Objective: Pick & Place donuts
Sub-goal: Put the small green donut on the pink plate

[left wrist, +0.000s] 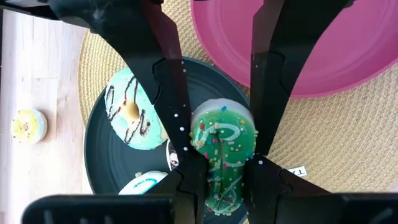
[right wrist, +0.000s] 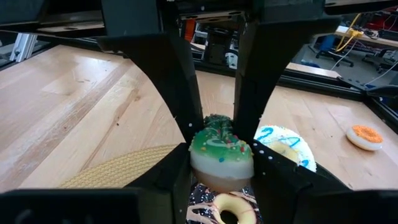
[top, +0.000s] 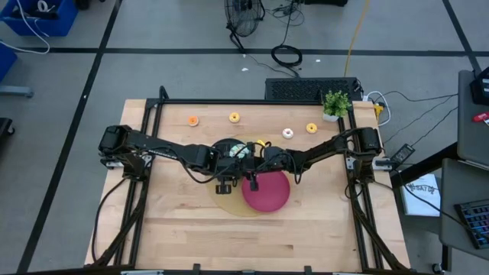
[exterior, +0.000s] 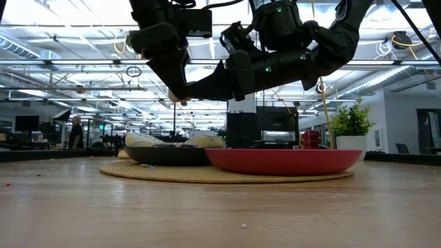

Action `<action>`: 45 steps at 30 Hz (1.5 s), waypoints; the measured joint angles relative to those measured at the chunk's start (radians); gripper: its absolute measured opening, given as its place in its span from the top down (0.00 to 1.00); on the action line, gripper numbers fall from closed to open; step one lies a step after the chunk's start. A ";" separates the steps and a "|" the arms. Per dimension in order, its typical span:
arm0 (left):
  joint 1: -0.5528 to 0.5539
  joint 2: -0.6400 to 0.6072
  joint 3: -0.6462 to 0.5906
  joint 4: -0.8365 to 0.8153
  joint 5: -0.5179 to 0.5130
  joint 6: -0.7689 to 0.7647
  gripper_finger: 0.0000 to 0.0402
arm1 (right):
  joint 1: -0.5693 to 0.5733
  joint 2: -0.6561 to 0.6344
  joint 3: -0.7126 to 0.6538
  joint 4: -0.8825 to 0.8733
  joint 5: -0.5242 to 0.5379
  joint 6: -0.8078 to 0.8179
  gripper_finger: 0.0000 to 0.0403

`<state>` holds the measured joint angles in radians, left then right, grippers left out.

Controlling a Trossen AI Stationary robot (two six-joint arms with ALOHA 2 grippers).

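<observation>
Donuts, toy, assorted: entry by position, near edge of the worktop to far edge.

1. Near edge: no donuts seen there.
2. Centre, nearer part: red plate [top: 267,195], nothing visible on it, resting on a woven mat [left wrist: 348,137].
3. Centre, farther part: black plate [left wrist: 106,155] on the same mat, touching or just beside the red one. It carried a teal donut [left wrist: 127,118] with dark drizzle, a white donut [left wrist: 140,182] with blue marks and a chocolate donut [right wrist: 227,211].
4. Above the black plate: green donut [left wrist: 222,140] with sprinkles. The left tool [left wrist: 221,165] was clamped across its outer rim, one finger on each side. The right tool [right wrist: 221,163] likewise pinched a green donut in its own view. Both had the one piece between their fingers.
5. Far edge, loose and well apart: orange donut [top: 192,120], yellow donut [top: 234,117], pale donut [top: 288,133], second yellow donut [top: 311,128].
6. Far right corner: potted plant [top: 336,103].

Handling, judged: light, stiff and not fragile. The glossy glaze looked likely to slip. The best hold appeared to be across the widest part of the ring, on the plain sidewall below the icing, with the fingers opposite each other.
</observation>
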<state>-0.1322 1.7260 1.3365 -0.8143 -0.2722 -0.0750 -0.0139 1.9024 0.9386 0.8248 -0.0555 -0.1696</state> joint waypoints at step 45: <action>0.000 0.000 -0.001 -0.057 0.010 -0.032 0.78 | 0.002 -0.001 0.000 0.014 0.002 0.005 0.65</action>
<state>-0.1324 1.7260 1.3354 -0.8711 -0.2626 -0.1071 -0.0119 1.9011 0.9386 0.8383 -0.0536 -0.1646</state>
